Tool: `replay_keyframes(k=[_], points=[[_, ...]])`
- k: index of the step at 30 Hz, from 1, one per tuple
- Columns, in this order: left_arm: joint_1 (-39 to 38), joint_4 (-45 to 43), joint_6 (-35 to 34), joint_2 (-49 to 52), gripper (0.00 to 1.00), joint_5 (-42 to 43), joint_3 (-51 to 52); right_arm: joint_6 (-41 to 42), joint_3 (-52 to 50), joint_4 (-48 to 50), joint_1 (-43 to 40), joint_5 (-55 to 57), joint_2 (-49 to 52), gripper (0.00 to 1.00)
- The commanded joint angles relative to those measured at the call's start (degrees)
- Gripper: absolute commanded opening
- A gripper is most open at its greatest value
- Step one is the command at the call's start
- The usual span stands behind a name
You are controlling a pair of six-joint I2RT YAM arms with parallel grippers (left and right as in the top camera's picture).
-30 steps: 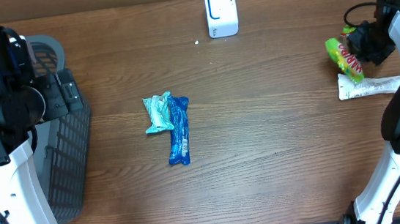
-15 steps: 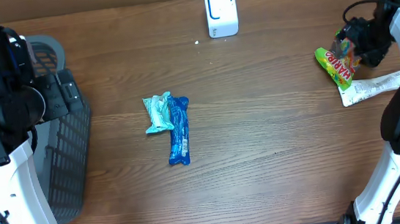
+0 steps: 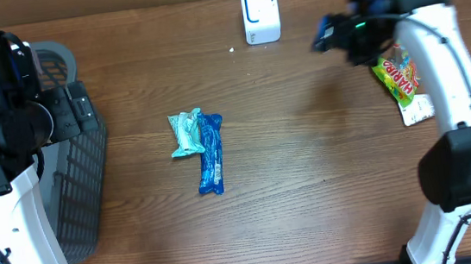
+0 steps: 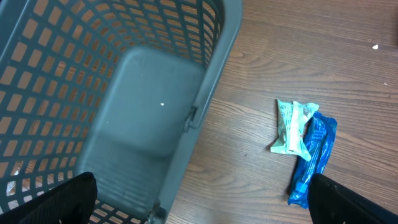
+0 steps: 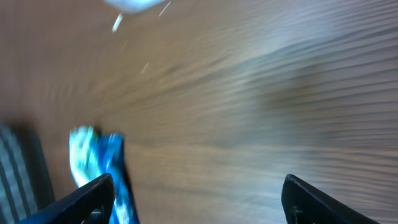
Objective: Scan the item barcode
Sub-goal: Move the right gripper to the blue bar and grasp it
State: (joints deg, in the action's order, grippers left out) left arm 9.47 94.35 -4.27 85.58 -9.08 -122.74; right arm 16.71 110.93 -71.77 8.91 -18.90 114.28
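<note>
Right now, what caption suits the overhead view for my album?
Wooden table: white scanner at top, teal packet and blue packet mid-table, candy bag right, grey basket left.

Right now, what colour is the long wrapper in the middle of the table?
The long wrapper is bright blue; the overhead view shows it best.

A mock shop checkout: a wood-grain worktop (image 3: 326, 175) carries a small white scanner (image 3: 260, 13), a grey mesh basket (image 3: 85, 190) and wrapped snack packets (image 3: 209, 152).
</note>
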Motion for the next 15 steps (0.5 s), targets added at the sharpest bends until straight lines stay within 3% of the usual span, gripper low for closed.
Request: replay_keyframes(k=[1,15], points=[[0.26,-0.07,0.61,0.24,1.00,-0.33,-1.05,-3.10,-1.97,0.94,5.53,-0.72,1.36,0.83],[0.24,-0.07,0.61,0.24,1.00,-0.33,-1.05,-2.82,-17.99,27.69,25.70,2.64,5.16,0.76]])
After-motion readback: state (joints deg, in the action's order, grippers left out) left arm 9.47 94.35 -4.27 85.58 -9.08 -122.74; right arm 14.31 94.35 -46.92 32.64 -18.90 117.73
